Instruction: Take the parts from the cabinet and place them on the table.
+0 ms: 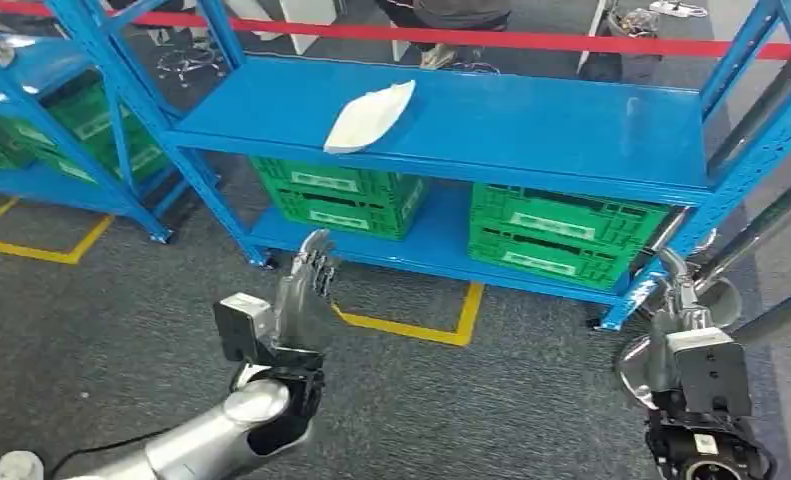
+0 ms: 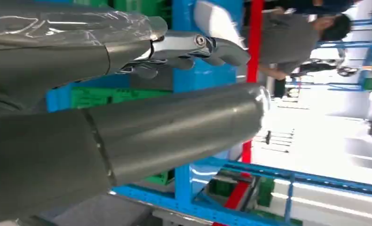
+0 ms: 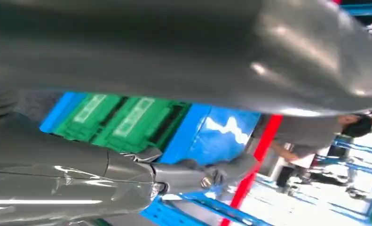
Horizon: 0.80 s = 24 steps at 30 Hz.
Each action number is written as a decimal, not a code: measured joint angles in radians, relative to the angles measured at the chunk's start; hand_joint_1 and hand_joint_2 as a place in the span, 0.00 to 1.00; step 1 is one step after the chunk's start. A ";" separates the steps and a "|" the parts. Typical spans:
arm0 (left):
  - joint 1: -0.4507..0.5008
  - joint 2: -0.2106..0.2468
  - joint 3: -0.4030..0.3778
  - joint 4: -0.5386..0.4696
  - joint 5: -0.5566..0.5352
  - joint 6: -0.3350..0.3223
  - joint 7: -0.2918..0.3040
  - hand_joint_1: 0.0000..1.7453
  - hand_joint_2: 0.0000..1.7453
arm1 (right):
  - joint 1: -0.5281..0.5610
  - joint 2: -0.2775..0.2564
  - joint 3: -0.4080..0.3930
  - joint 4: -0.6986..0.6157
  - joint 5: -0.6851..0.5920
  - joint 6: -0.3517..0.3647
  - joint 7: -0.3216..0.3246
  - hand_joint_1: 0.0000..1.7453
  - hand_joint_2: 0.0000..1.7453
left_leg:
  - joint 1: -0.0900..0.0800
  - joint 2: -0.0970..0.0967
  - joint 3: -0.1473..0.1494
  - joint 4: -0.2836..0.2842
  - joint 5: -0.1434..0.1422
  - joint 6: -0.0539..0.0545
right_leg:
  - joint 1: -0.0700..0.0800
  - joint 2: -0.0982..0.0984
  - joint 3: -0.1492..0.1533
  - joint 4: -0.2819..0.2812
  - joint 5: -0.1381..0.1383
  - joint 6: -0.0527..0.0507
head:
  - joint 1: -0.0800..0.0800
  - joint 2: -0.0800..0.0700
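A white moulded part (image 1: 371, 115) lies on the upper shelf of the blue rack (image 1: 551, 125) in front of me. My left hand (image 1: 306, 285) is raised below and short of that shelf, fingers stretched out towards it and holding nothing. The left wrist view has the white part (image 2: 216, 20) just beyond the fingertips (image 2: 221, 49), with a gap between them. Low at the right, near the rack's corner post, my right hand (image 1: 683, 290) is held up empty. Its fingers (image 3: 207, 176) stand apart from the thumb in the right wrist view.
Four green crates (image 1: 341, 195) (image 1: 561, 235) sit on the lower shelf. A second blue rack (image 1: 61, 120) stands at the left. Yellow tape (image 1: 421, 325) marks the grey carpet. Red barrier tape (image 1: 531, 40) runs behind the rack, and a person (image 2: 287, 42) stands beyond it.
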 joint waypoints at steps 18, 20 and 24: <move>0.010 -0.005 0.000 -0.002 -0.004 -0.013 -0.005 0.00 0.00 | -0.003 0.000 0.008 0.011 0.026 -0.007 0.002 0.00 0.00 | 0.057 0.002 0.087 0.003 -0.084 -0.097 | -0.018 -0.004 -0.035 0.015 0.028 0.018 | 0.019 0.000; 0.007 -0.004 0.000 -0.002 -0.004 -0.013 -0.007 0.00 0.00 | -0.006 0.000 0.008 0.010 0.032 -0.009 0.002 0.00 0.00 | 0.058 0.002 0.023 0.122 -0.131 -0.104 | -0.018 -0.006 -0.027 0.014 0.023 0.010 | 0.007 0.000; 0.013 -0.004 0.000 -0.002 -0.002 -0.014 -0.008 0.00 0.00 | -0.007 0.000 0.010 0.012 0.038 -0.012 0.003 0.00 0.00 | 0.057 0.002 -0.149 0.352 -0.165 -0.101 | -0.011 -0.009 -0.015 0.014 0.008 0.002 | -0.004 0.000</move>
